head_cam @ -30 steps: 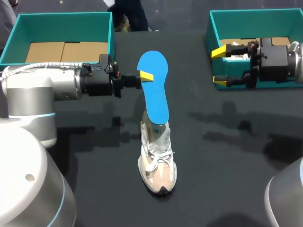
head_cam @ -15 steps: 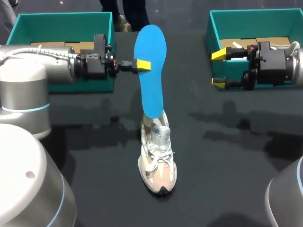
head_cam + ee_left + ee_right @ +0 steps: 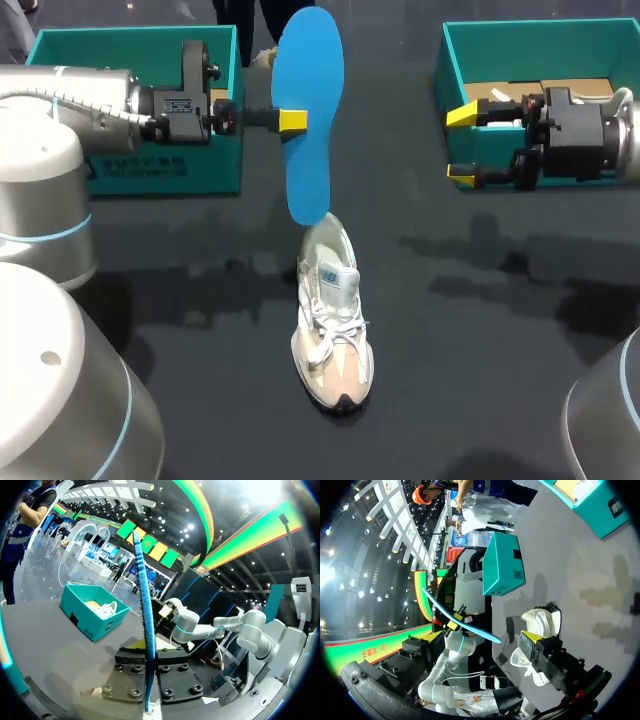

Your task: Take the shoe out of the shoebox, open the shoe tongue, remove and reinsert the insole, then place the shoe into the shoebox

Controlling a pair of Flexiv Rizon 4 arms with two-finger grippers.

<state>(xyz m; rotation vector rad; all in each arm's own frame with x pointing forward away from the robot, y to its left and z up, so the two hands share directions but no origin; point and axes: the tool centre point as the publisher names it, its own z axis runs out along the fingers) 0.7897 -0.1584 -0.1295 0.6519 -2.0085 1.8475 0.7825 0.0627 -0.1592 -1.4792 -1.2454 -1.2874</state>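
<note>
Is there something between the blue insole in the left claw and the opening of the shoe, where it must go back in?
Nothing visible does. The insole, held in the left claw, hangs with its lower end right by the heel opening of the shoe; the right claw is off to the side.

Nothing is legible. The teal shoebox [image 3: 200,172] beside the left end effector [image 3: 292,120] has black lettering on its front wall, too small to read. The blue label on the tongue of the shoe [image 3: 335,350] is blurred.
</note>
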